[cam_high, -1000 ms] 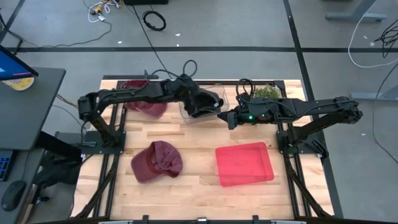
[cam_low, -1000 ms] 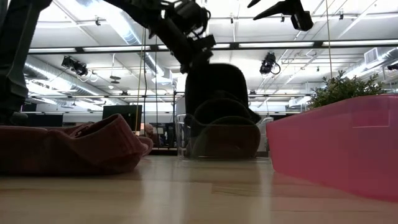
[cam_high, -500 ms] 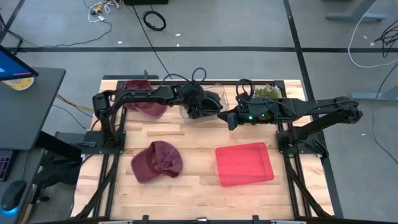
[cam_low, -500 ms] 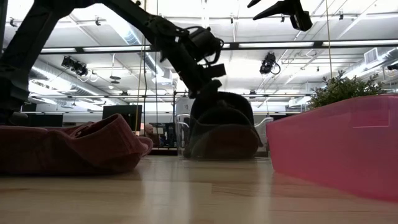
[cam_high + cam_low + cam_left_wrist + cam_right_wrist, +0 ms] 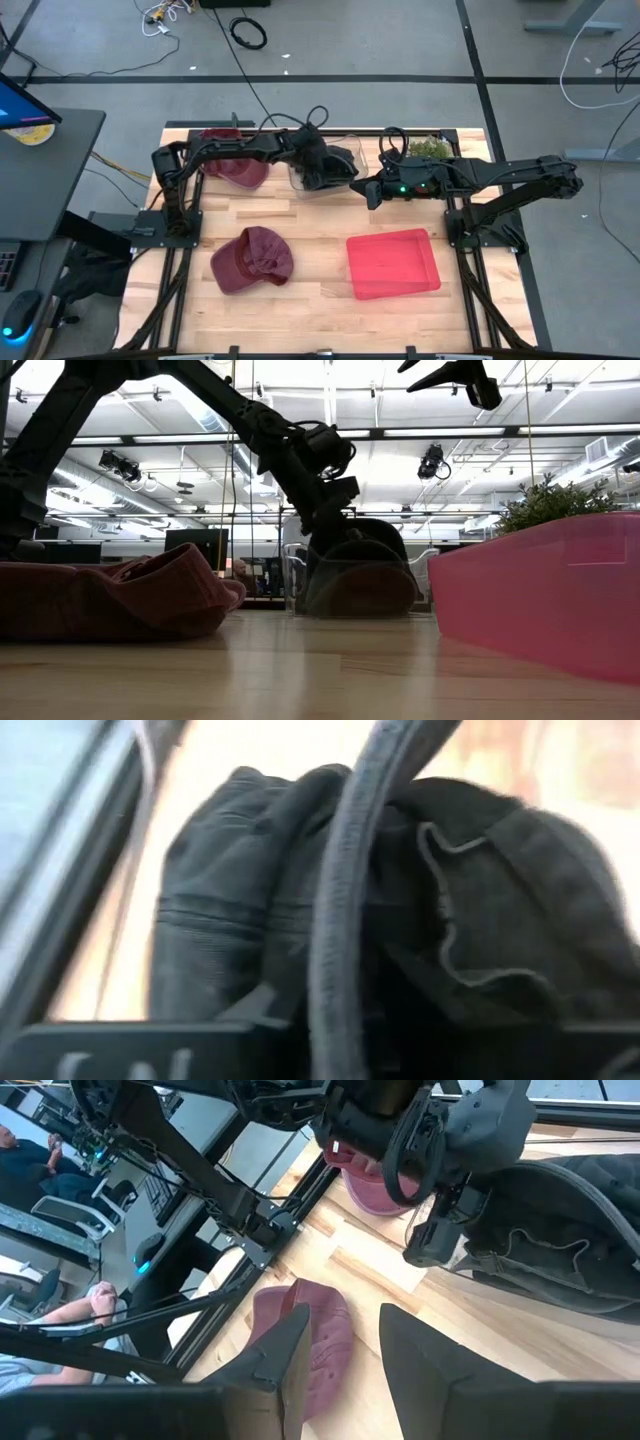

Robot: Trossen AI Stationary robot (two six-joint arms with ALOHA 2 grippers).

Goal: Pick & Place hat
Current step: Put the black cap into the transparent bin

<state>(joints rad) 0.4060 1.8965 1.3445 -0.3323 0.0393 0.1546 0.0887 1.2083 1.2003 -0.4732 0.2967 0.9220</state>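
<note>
The left tool [image 5: 325,172] sits low over the black hat [image 5: 355,565] in the clear bin [image 5: 300,575], grip unclear, likely for release. The right tool [image 5: 372,190] waits beside, narrowly parted, empty.

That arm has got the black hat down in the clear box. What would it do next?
Probably open the left pincer fully and lift straight up: the black hat already sits inside the clear bin, so only letting go remains. The right pincer waits beside it.

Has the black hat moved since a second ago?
Yes. The black hat has dropped from above the clear bin's rim down inside it, carried by the left hand.
</note>
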